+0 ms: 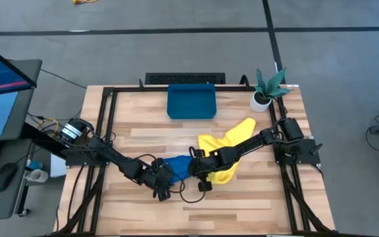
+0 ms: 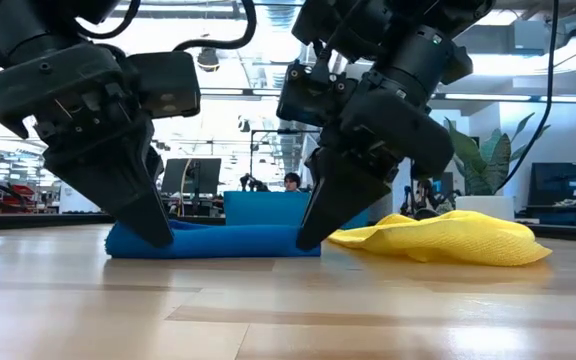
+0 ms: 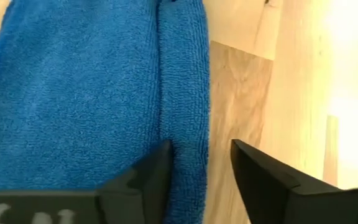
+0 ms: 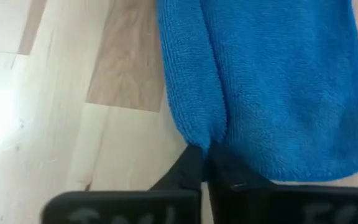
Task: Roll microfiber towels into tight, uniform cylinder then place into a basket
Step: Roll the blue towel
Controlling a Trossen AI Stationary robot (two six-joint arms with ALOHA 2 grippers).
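Observation:
The blue towel (image 2: 213, 240) lies folded and flat on the table, between my two grippers; it also shows in the high view (image 1: 176, 164). My left gripper (image 3: 201, 162) is open at the towel's left end (image 2: 128, 240), astride a narrow folded strip along its edge. My right gripper (image 4: 207, 168) is shut on the towel's right end (image 2: 303, 240). The yellow towel (image 1: 227, 151) lies crumpled on the table to the right, partly under my right arm. The dark-blue basket (image 1: 191, 100) stands at the table's far edge. My left gripper comes from above, slanting down. One finger (image 3: 157, 168) sits in the crease beside the towel's folded edge strip (image 3: 188, 124), and the other finger (image 3: 250, 171) stands over bare wood. The strip lies between the open fingers, flat on the table. My right gripper pinches the blue towel at the crease beside its folded edge strip (image 4: 210, 140), at the towel's right end, between its two shut fingers. The fingers slant down from above. The towel lies flat on the table.
A small white pot with a green plant (image 1: 265, 89) stands at the far right corner. A dark frame (image 1: 107, 105) runs round the table's edges. Bare wood (image 1: 242, 204) lies near the front edge.

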